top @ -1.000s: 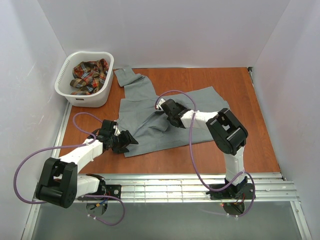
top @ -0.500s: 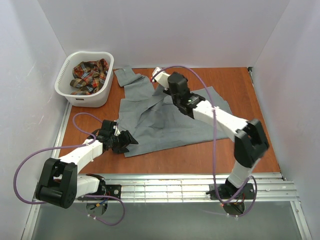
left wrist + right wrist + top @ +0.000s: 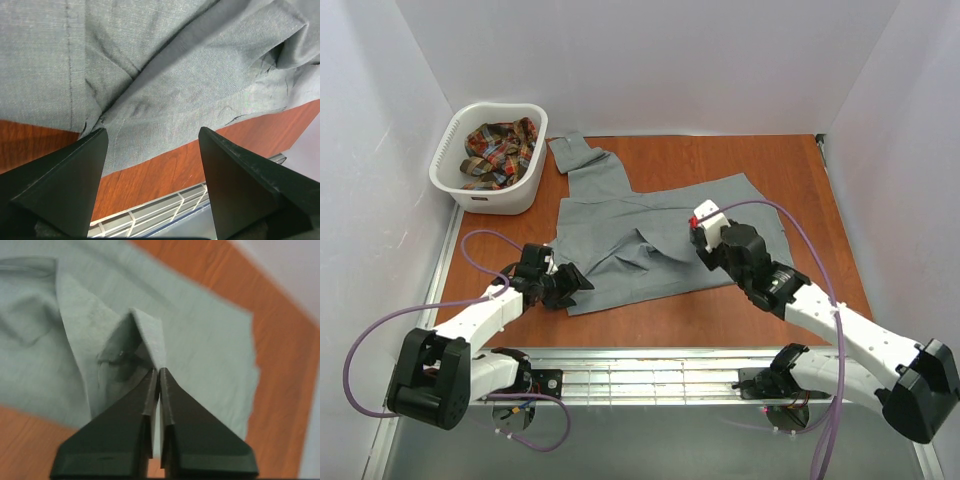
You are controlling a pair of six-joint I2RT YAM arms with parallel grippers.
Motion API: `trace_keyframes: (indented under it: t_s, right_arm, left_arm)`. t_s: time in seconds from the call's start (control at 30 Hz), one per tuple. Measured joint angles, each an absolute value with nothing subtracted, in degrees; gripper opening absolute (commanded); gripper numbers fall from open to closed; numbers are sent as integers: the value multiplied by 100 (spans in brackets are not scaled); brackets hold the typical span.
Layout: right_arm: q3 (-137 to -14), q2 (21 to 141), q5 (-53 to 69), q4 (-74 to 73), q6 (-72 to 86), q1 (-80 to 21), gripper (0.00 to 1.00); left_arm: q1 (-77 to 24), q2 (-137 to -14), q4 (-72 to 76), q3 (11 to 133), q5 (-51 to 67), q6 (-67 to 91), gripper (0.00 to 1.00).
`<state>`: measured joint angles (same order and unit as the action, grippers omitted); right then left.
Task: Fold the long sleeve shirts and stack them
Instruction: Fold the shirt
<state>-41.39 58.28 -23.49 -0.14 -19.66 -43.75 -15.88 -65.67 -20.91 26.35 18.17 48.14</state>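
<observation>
Top external view: a plain grey collared cloth shirt (image 3: 640,230) lies spread over the middle of the reddish-brown wood-grain desk (image 3: 770,165). One long sleeve reaches toward the far left corner. Near that sleeve's end stands a white plastic laundry basket (image 3: 503,197) with slotted walls, and a red, green and yellow plaid shirt (image 3: 498,150) lies crumpled inside it.

In the left wrist view the left pincer (image 3: 152,131) is spread wide and holds nothing. Its black fingers (image 3: 75,175) straddle the near hem of the grey shirt, with one tip right at the cloth's edge and bare desk showing below the hem.

In the right wrist view the right pincer (image 3: 159,371) is closed tight. Its two tips nip a raised fold of the grey shirt, which peaks like a small tent above the flat cloth around it.
</observation>
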Motion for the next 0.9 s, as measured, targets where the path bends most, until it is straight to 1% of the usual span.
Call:
trace_keyframes:
  t_s: [0.17, 0.27, 0.37, 0.47, 0.6, 0.7, 0.8, 0.9]
  right_arm:
    - [-3935, 5120, -2025, -1264, -639, -4370, 1]
    - [-4228, 4805, -1861, -1833, -89, -4344, 1]
    - [-4748, 4954, -1750, -2169, 331, -4235, 1]
    - [-5238, 5450, -1479, -2377, 910, -3962, 1]
    - [-5675, 6278, -810, -2414, 1680, -3459, 1]
    - [-6252, 6989, -364, -2443, 2104, -3188, 1]
    - [-7537, 7964, 86, -2464, 2386, -3039, 1]
    - [-9303, 8986, 609, -2303, 2606, -3000, 1]
  left_arm:
    - [-1588, -6375, -2161, 2580, 1658, 4856, 70]
    - [-1588, -6331, -2200, 2574, 1573, 4873, 70]
    - [-1586, -6333, -2204, 2569, 1549, 4890, 70]
    - [-1586, -6329, -2204, 2567, 1540, 4895, 70]
    - [-1588, -6287, -2206, 2547, 1507, 4915, 70]
    - [-1588, -6281, -2180, 2510, 1498, 4943, 70]
    - [-1586, -6285, -2165, 2508, 1500, 4969, 70]
    - [-1586, -6289, -2156, 2508, 1500, 4989, 70]
